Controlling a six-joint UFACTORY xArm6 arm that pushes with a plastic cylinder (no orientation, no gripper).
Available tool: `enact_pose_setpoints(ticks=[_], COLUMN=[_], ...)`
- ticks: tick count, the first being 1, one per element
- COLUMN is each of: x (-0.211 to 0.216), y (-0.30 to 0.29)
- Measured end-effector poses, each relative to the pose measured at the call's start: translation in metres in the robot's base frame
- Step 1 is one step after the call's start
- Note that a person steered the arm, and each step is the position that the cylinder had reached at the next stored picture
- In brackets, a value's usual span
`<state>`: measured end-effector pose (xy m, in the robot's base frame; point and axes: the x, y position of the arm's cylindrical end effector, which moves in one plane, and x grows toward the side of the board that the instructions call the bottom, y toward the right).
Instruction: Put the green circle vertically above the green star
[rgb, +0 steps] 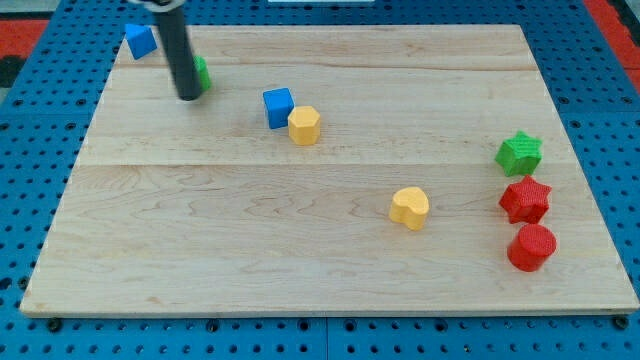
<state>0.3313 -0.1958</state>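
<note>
The green circle lies near the view's top left and is mostly hidden behind my rod. My tip rests on the board at the circle's left side, touching or nearly touching it. The green star lies far off at the view's right edge, well to the right of and lower than the circle.
A blue block lies at the top left corner. A blue cube touches a yellow hexagon left of centre. A yellow heart lies right of centre. A red star and a red circle lie below the green star.
</note>
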Motion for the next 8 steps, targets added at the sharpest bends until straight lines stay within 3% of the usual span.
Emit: enact_pose_setpoints(ticks=[1, 2, 4, 5, 7, 8], x=[-0.033, -0.047, -0.040, -0.027, -0.016, -0.037], y=[-0.043, 0.033, 0.046, 0.097, 0.266, 0.228])
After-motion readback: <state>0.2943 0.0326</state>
